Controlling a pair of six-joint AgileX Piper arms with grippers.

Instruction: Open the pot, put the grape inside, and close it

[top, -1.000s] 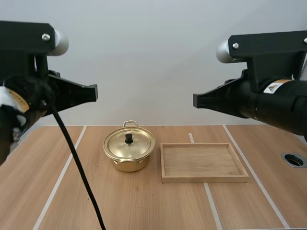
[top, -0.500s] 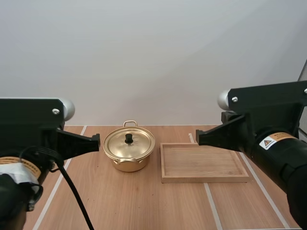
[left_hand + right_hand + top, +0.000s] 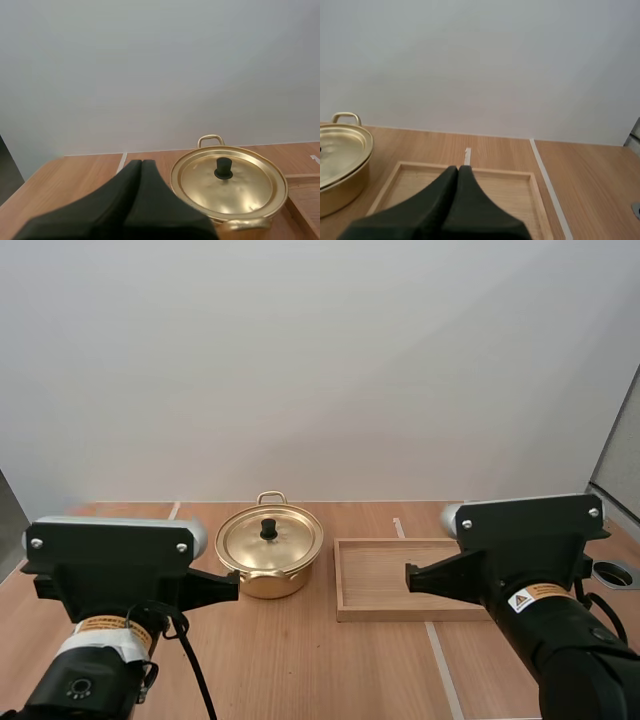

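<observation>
Pot (image 3: 262, 582) sits upright on the surface (image 3: 300, 660), mid-field, just left of the wooden tray (image 3: 372, 578). High view shows a thin gap between them. Lid (image 3: 288, 540) is on and seated flat.

Handling, our read:
- Thin gold-coloured metal, so probably light and stiff.
- Polished skin will be slippery, and we would not pinch the rim or the dome.
- Black knob (image 3: 268, 529) at the lid centre is the only sensible grasp point: small, upright, matte.
- Take it from above, fingers either side, and lift straight up so the lid doesn't drag the pot sideways.
- A light pot may skate on the wood if nudged.

Orientation:
- The body is round, so there is no long axis in plan. Its own axis is vertical, with the knob pointing up.
- The two loop handles lie on a line running away from the arm bases: far handle (image 3: 271, 498) toward the wall, the other on the near side.
- That leaves the left and right flanks free for approach.

Left end effector (image 3: 141, 164) has its fingers pressed together into one wedge and holds nothing. It sits low, near-left of the pot and apart from it.

Right end effector (image 3: 458, 170) is likewise closed up and empty, low at the near side of the tray.

Left needs to spread its fingers before it goes for the knob.
</observation>
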